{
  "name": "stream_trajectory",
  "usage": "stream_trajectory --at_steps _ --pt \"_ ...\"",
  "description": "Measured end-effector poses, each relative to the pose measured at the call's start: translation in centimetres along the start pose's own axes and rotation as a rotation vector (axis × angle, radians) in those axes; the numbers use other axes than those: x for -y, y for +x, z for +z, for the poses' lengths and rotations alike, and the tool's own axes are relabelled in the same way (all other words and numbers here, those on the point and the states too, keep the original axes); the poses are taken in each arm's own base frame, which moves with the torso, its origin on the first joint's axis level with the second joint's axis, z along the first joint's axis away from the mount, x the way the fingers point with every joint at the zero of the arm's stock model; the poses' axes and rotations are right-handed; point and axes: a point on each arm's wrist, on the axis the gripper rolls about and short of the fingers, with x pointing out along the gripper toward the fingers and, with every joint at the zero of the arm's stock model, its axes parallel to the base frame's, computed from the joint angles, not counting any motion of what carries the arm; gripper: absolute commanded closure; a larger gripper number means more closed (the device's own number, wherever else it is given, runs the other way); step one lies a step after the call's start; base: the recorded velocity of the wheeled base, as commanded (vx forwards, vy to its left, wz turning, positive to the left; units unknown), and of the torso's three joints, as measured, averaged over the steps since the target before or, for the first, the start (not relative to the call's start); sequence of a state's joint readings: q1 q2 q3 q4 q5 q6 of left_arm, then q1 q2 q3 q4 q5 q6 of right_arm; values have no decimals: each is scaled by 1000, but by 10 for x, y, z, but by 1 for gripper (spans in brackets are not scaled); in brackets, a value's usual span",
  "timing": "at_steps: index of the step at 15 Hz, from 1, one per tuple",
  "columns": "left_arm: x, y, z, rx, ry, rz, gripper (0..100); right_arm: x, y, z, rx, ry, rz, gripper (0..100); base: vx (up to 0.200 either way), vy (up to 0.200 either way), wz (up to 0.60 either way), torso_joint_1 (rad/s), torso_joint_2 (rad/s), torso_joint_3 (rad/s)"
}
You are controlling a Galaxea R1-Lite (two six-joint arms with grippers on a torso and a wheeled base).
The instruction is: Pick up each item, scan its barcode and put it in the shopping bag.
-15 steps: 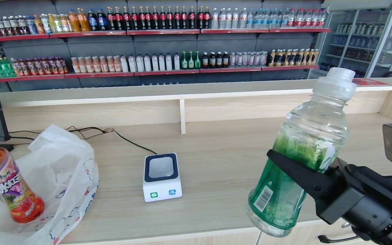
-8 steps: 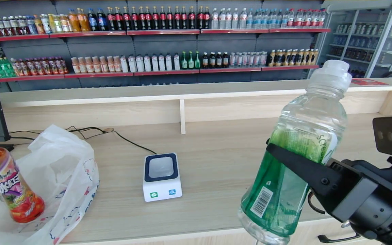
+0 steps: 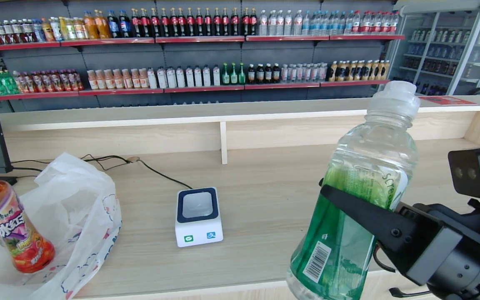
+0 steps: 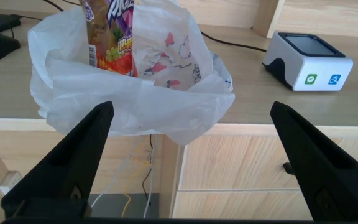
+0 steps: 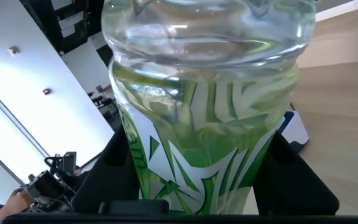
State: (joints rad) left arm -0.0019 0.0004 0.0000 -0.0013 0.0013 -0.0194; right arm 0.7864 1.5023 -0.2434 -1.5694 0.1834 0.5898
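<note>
The right end effector [image 3: 350,206] is clenched around the middle of a green-labelled drink bottle [image 3: 373,141], one black finger [image 3: 361,208] crossing the front of the label and the other behind it. The bottle hangs in the air over the front edge of the worktop [image 3: 265,183], tilted, with its clear cap above and beyond the end effector and its base below it. A barcode [image 3: 317,261] sits low on the label, under the finger, turned towards the head camera. To the left of this end effector, well apart from the bottle, a small white scanner [image 3: 198,216] stands on the worktop with its dark window facing up, and a black cable [image 3: 161,175] runs away behind it.

The left end effector [image 4: 191,118] is released, its fingers spread wide with nothing between them, low in front of the worktop edge. Straight ahead of it lies the white shopping bag [image 4: 142,93], overhanging that edge, with a red tea bottle [image 4: 107,37] upright among its folds. Shelves of drinks [image 3: 190,77] line the wall beyond.
</note>
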Motion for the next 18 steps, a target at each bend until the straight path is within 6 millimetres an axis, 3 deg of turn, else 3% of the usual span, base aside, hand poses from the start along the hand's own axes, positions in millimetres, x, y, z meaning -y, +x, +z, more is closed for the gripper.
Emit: stream_trajectory --at_steps 3,7,12,18 --pt "0 0 0 0 0 2 0 0 -4 6 26 77 -7 100 0 0 0 0 0 0" --pt "0 0 0 0 0 1 0 7 20 22 112 74 -9 100 0 0 0 0 0 0" --pt "0 0 0 0 1 1 0 15 24 27 135 126 -25 100 0 0 0 0 0 0" --pt "0 0 0 0 0 0 0 1 22 25 119 133 28 100 0 0 0 0 0 0"
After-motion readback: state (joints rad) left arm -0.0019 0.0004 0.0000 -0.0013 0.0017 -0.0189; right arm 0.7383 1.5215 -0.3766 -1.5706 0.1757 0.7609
